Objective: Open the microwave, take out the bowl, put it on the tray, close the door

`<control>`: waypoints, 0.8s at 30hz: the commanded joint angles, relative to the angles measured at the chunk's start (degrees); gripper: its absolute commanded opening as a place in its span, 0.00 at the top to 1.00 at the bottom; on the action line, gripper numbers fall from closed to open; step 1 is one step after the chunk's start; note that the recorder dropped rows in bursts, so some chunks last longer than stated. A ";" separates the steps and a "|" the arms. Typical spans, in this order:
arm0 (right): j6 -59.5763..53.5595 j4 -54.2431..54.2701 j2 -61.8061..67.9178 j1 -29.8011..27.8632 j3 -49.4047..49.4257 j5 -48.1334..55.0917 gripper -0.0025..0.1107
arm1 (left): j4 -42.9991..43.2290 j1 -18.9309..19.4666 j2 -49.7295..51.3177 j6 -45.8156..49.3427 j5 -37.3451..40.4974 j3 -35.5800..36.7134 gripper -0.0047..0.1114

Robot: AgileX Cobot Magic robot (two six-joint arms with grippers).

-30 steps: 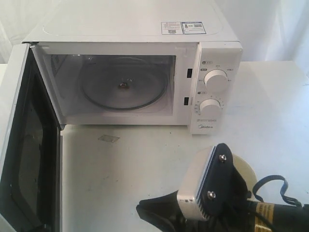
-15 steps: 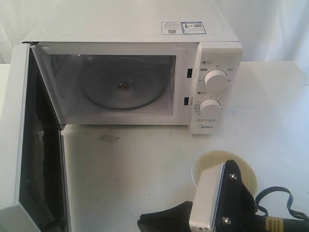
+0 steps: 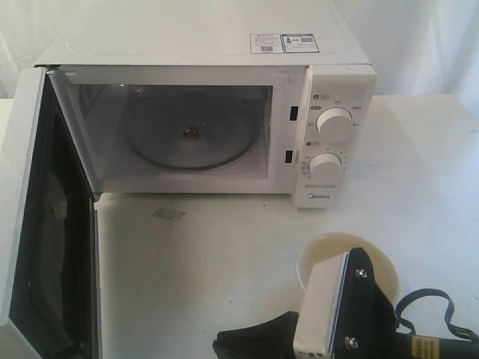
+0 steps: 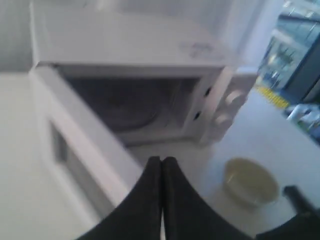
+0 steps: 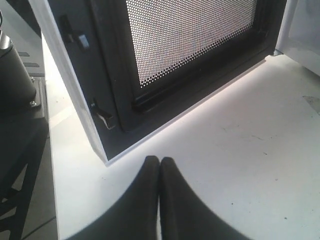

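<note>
The white microwave (image 3: pixel 209 45) stands at the back with its door (image 3: pixel 52 247) swung wide open to the left. Its cavity holds only the glass turntable (image 3: pixel 191 134). The cream bowl (image 3: pixel 329 254) sits on the white table in front of the control panel, partly hidden by the right arm's camera block. No tray is in view. My right gripper (image 3: pixel 218 345) is low at the front edge, left of the bowl, shut and empty; its wrist view shows the right gripper (image 5: pixel 159 160) facing the door's inner mesh window (image 5: pixel 190 40). The left gripper (image 4: pixel 162 160) is shut and empty, with the door (image 4: pixel 80 150) and bowl (image 4: pixel 250 182) beyond it.
The white table (image 3: pixel 419 164) stretches right of the microwave. A small pale patch (image 3: pixel 168 215) lies on the table in front of the cavity. In the right wrist view the table's edge (image 5: pixel 52 165) drops to a dark stand.
The right arm has drawn back toward the front edge, uncovering more of the bowl. The open door has swung slightly back and forth. The left wrist view is blurred with motion.
</note>
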 commanded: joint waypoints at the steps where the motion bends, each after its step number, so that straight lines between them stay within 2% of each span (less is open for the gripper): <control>1: -0.61 -0.08 -0.06 0.10 0.29 -0.40 0.98 | 15.76 -0.01 7.02 -8.05 17.24 -3.75 0.96; 3: -0.61 -0.08 -0.06 0.10 0.29 -0.40 0.98 | 18.65 -0.01 9.16 -8.04 21.40 -3.51 0.96; 7: -0.78 -0.08 -0.06 0.10 0.29 -0.40 0.98 | 21.27 -0.01 10.59 -6.77 20.94 -0.61 0.96; 12: -0.78 -0.08 -0.06 0.10 0.29 -0.40 0.98 | 21.06 -0.01 11.62 -1.21 13.94 6.18 0.96; 14: -0.65 -0.08 -0.06 0.10 0.29 -0.40 0.98 | 19.66 -0.01 13.03 -0.22 7.67 9.64 0.96; 16: -0.57 -0.08 -0.06 0.10 0.29 -0.40 0.98 | 9.53 -0.01 15.58 9.64 2.81 10.80 0.96; 18: -0.59 -0.08 -0.06 0.10 0.29 -0.50 0.98 | -2.28 -0.01 19.46 29.56 -0.27 11.27 0.96; 19: -0.59 -0.08 -0.06 0.10 0.29 -0.50 0.98 | -4.79 -0.01 21.17 34.96 -1.06 11.13 0.96; 24: -0.24 -0.08 -0.06 0.10 0.29 -0.61 0.98 | -13.62 -0.01 28.74 49.69 -2.77 10.04 0.96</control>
